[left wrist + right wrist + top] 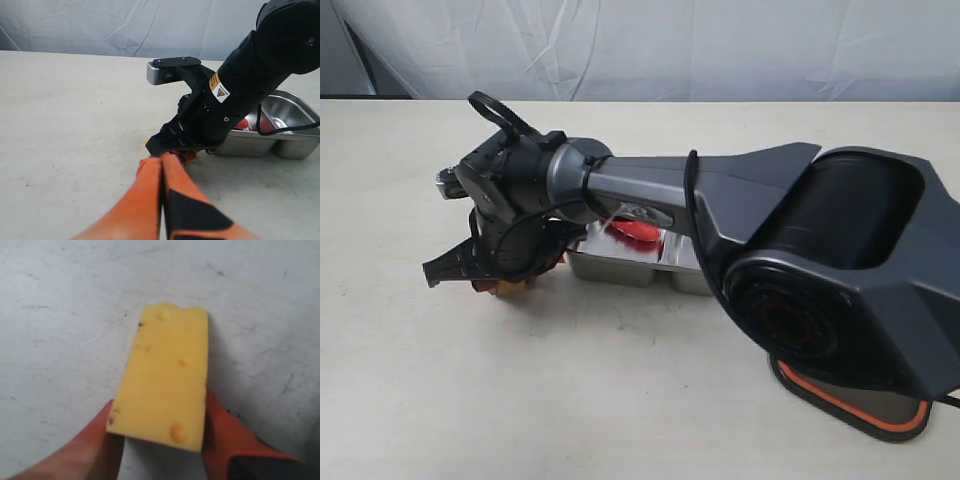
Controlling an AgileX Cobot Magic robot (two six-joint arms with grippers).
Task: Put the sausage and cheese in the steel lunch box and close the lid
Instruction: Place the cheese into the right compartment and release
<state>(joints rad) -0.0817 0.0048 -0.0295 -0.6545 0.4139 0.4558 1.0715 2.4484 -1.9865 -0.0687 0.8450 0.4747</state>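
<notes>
The yellow cheese lies on the table between my right gripper's orange fingers, which press against both of its sides. In the exterior view that gripper reaches across to the left of the steel lunch box, and only a sliver of cheese shows under it. The red sausage lies inside the box, partly hidden by the arm. The dark lid with its orange seal rests at the front right, half under the arm's base. My left gripper is shut and empty, raised well above the table.
The right arm's big body covers much of the table's right side and part of the lunch box. A white cloth backdrop closes off the far edge. Bare table spreads to the left and front.
</notes>
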